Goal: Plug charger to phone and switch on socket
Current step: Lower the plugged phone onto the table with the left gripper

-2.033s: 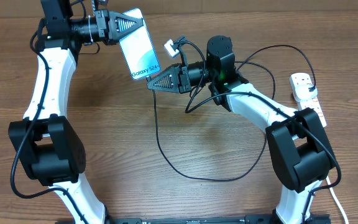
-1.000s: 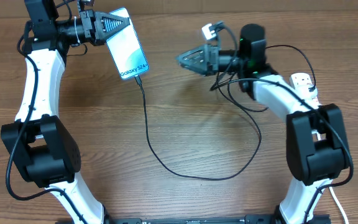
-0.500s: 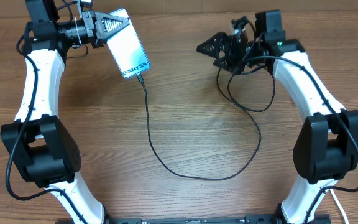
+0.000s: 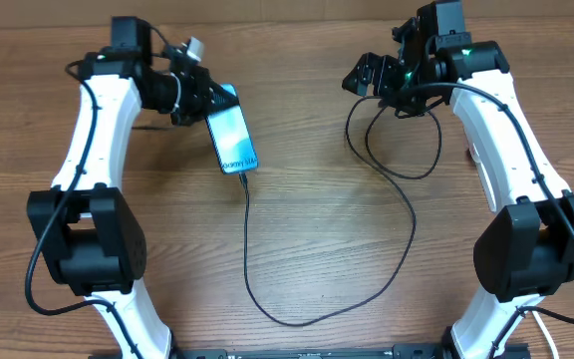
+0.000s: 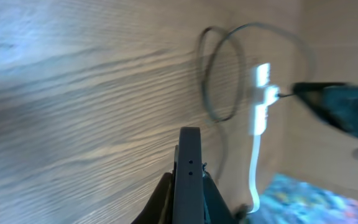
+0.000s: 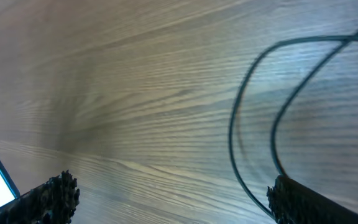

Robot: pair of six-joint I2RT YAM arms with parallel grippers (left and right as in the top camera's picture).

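Left gripper: shut tight on the top end of the phone, a pad on each face, with the phone edge-on between them in the left wrist view. Carries the phone slanted in the upper left-centre of the overhead frame, lit screen up, lower end toward the lower right. Cannot tell whether that lower end touches the table. Wrist aimed to the right of the frame and a little downward. Behind it, the white forearm drops from the upper left to the black base joint at lower left.

Right gripper: spread wide and holding nothing. Fingers sit at the two lower corners of the right wrist view, bare wood between them. Points leftward from the upper right of the overhead frame. Wrist bent at the top right, long white link down the right edge to the base at lower right.

Charger: small tip meets the phone's lower edge. From there runs down to bottom centre, curves up to the right and loops just below the right gripper. Far end lost behind that wrist.

Socket: blurred white strip with its white cord, at the right of the left wrist view. Switch position too blurred to tell
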